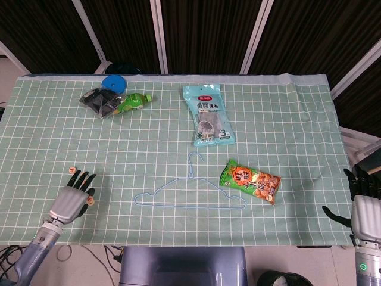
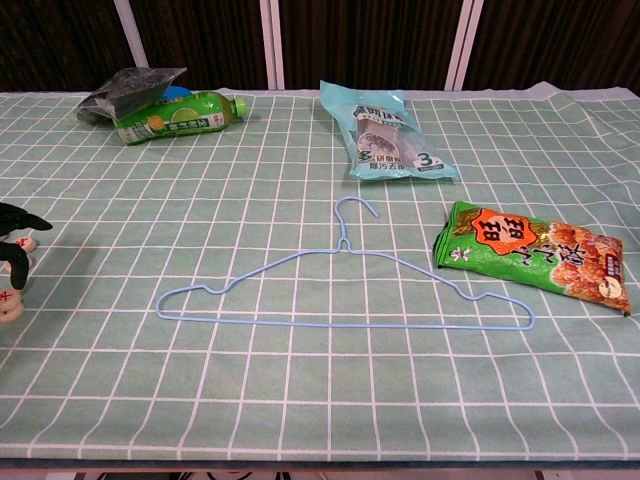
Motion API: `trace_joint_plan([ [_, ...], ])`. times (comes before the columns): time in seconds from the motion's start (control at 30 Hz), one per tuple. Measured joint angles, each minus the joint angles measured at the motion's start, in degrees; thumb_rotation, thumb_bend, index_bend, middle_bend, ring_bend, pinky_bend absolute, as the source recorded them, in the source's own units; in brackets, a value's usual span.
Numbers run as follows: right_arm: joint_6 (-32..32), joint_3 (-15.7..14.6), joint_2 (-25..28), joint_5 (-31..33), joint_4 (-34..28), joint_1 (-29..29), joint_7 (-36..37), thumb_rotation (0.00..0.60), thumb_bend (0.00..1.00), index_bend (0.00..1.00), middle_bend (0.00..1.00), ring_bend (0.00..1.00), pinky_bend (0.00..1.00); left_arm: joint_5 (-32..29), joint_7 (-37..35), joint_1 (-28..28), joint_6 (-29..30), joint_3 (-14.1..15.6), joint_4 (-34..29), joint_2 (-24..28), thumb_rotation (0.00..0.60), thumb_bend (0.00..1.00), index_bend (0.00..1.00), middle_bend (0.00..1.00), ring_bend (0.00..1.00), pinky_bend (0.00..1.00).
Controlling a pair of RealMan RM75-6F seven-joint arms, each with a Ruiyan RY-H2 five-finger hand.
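Down at the near left of the green checked tablecloth: small round wooden pieces, disc-like with red marks, so no long axis or heading to speak of; lying flat, one just beyond the fingertips, others tucked under and beside them. Left hand palm down over them, metal back upward, dark fingers spread and stretched away from the robot; released, grasping nothing, though whether fingertips touch the pieces cannot be told. In the chest view only dark fingertips poking in at the left edge above the pieces.

Right hand off the table's near right corner, held level, fingers apart and pointing forward, thumb out to the side; released too, nothing in it.

Elsewhere: blue wire hanger flat mid-table, hook pointing away, bar running left to right; orange and green snack bag just right of it; pale blue packet further back; green bottle against a dark bag and a blue lid at the far left.
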Motion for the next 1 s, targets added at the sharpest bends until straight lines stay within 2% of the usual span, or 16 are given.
trace_joint_plan([
  [1.0, 0.2, 0.3, -0.1, 0.3, 0.1, 0.0, -0.2, 0.6, 0.2, 0.1, 0.03, 0.06, 0.0, 0.5, 1.7, 0.5, 0.4, 0.2, -0.8, 0.2, 0.6, 0.32, 0.43, 0.08, 0.0, 0.02],
])
